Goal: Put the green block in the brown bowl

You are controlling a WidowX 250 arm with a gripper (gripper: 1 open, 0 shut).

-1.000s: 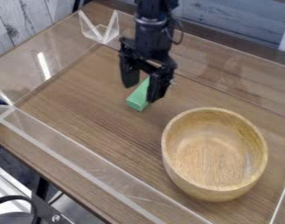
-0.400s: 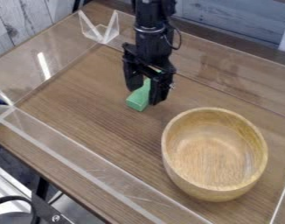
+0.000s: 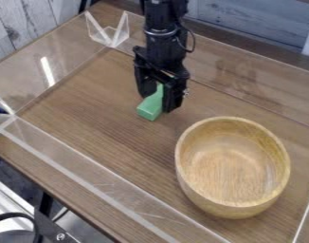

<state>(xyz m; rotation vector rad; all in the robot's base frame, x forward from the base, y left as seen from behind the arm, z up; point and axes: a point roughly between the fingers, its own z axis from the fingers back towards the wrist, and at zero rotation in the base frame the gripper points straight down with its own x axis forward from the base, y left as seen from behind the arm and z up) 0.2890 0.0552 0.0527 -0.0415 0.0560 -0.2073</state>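
The green block (image 3: 150, 106) lies on the wooden table, left of centre. My black gripper (image 3: 160, 96) points straight down over the block's far end. It is open, with one finger on each side of the block and the upper part of the block hidden between them. I cannot tell whether the fingers touch it. The brown bowl (image 3: 233, 163) sits empty at the lower right, well apart from the block.
A clear plastic wall (image 3: 68, 169) runs along the table's near and left edges. A clear folded holder (image 3: 109, 28) stands at the back left. Bare wooden tabletop lies between the block and the bowl.
The gripper has edged slightly left and lower around the block. The block and bowl have not moved.
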